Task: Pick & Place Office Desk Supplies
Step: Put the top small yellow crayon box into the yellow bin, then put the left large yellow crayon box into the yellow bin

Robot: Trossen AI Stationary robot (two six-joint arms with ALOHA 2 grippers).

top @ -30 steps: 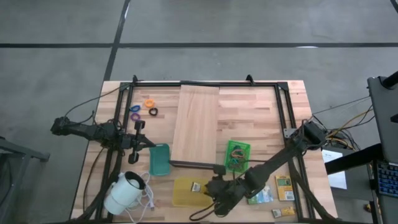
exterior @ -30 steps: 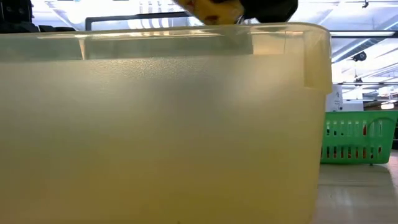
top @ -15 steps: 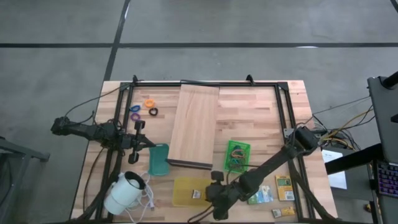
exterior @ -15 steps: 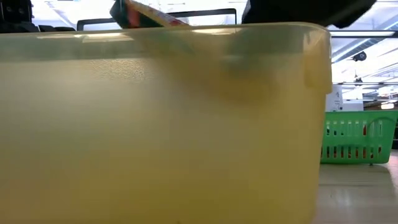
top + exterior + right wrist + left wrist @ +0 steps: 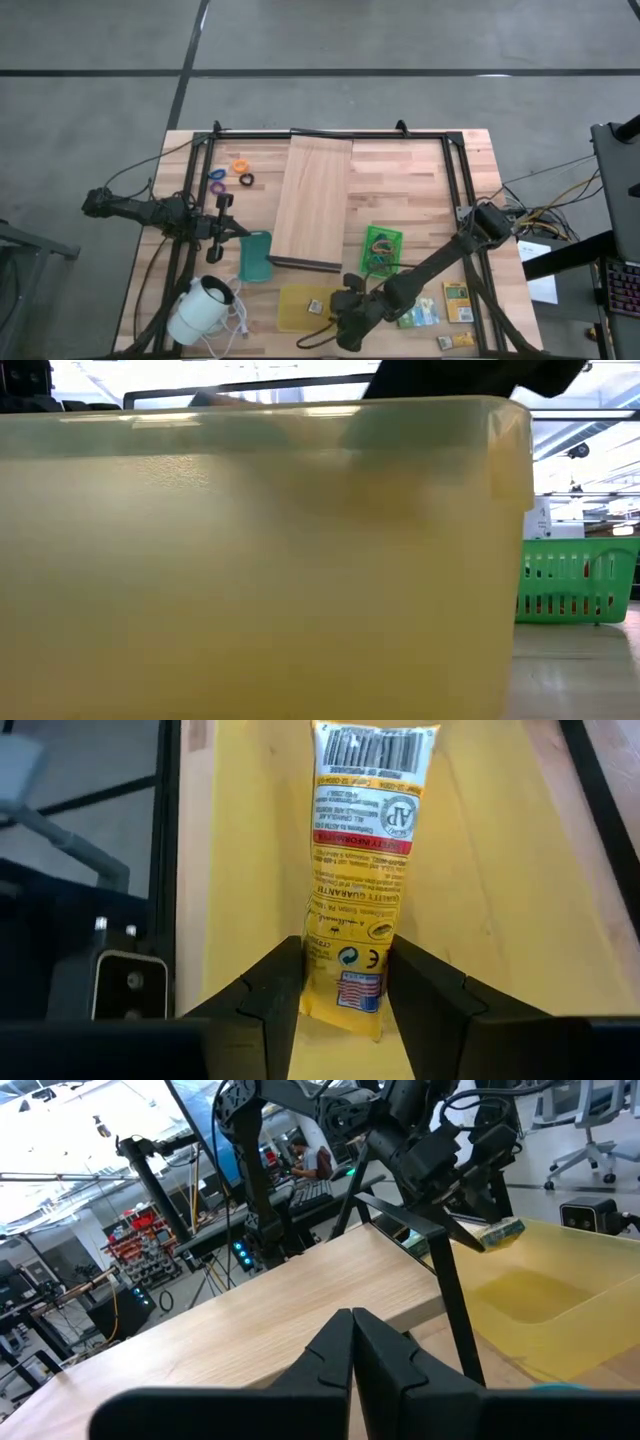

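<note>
A yellow printed packet (image 5: 365, 850) lies between the fingers of my right gripper (image 5: 345, 948), which is opening over the yellow bin (image 5: 290, 318) near the table's front edge. In the left wrist view the packet (image 5: 497, 1232) juts from that gripper above the bin (image 5: 560, 1300). Orange (image 5: 240, 166), purple (image 5: 217, 176) and black (image 5: 245, 180) rings lie on the table at the far left. A green basket (image 5: 381, 248) holds rubber bands. My left gripper (image 5: 352, 1318) is shut on nothing at the table's left side. My right gripper has the packet's near end (image 5: 345, 990) between its two fingers, one on each long edge. The fingers slant down from the table's right side and lie along the packet. The packet sticks out ahead of the fingertips, roughly level, above the bin's floor.
A long wooden board (image 5: 315, 200) lies mid-table, a teal tray (image 5: 256, 255) beside it. A white corded device (image 5: 200, 308) sits at the near left. More packets (image 5: 457, 300) lie near the right front corner. A black frame (image 5: 330, 133) borders the table.
My right gripper has sunk toward the yellow bin and rolled about its own axis. The packet has turned with it and come down from well above the bin's rim to about rim height.
</note>
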